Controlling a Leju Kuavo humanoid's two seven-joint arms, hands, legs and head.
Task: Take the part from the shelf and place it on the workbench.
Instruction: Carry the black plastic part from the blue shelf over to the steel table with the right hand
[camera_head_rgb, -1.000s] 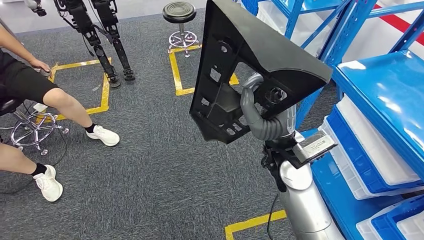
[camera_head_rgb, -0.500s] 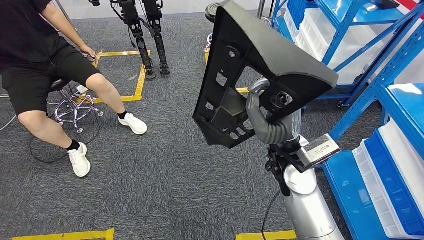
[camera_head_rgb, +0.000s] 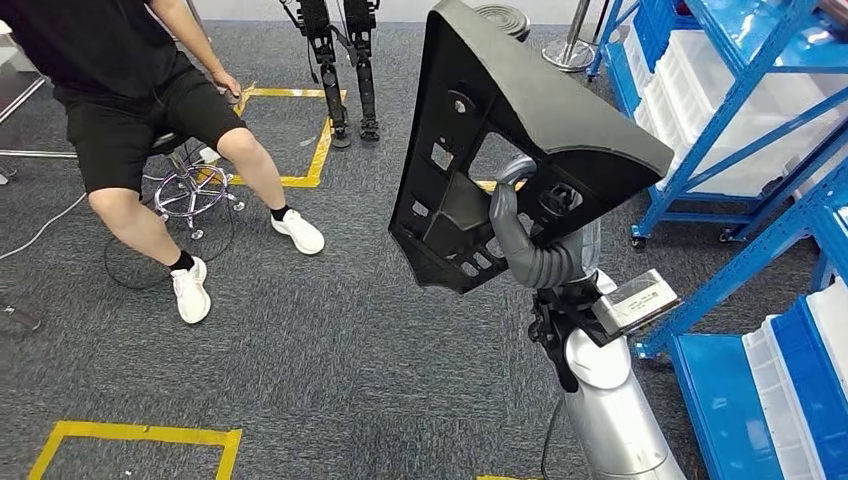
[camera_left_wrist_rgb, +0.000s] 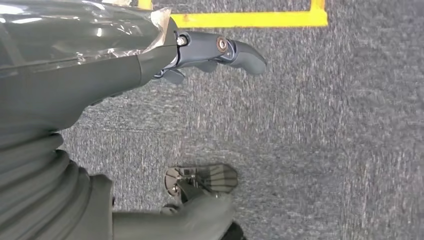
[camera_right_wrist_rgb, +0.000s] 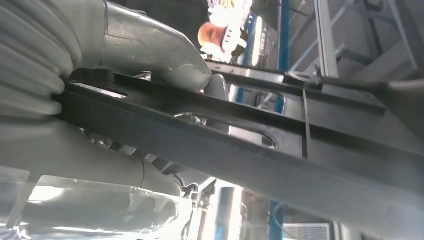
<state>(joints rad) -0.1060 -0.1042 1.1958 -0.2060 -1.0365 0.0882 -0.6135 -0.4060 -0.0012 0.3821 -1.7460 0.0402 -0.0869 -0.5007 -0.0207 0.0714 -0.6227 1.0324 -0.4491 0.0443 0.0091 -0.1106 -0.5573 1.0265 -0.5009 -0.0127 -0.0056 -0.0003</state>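
Right arm (camera_head_rgb: 610, 410): silver, rising from the lower edge of the head view directly below the part.

Right hand (camera_head_rgb: 525, 240): grey fingers (camera_head_rgb: 503, 222) wrapped through an opening in the part, holding it; in the right wrist view the thumb (camera_right_wrist_rgb: 165, 52) presses on one face of the black panel and other fingers lie under it.

Part (camera_head_rgb: 520, 140): large black moulded plastic panel with cut-outs, held up in the air, tilted, above the carpet (camera_head_rgb: 330, 380) and left of the shelf.

Left hand (camera_left_wrist_rgb: 210, 50): seen in the left wrist view, hanging over the carpet, dark fingers (camera_left_wrist_rgb: 240, 52) extended and apart, nothing in them.

Yellow tape lines (camera_head_rgb: 130, 435): on the carpet, left of the part.

Shelf (camera_head_rgb: 740, 120): blue frame with white bins, right of the part.

Person (camera_head_rgb: 140, 110): seated on a stool (camera_head_rgb: 190, 190), black shorts, white shoes, left of and beyond the part.

Dark robot legs (camera_head_rgb: 340, 60): standing on the carpet beyond the part.
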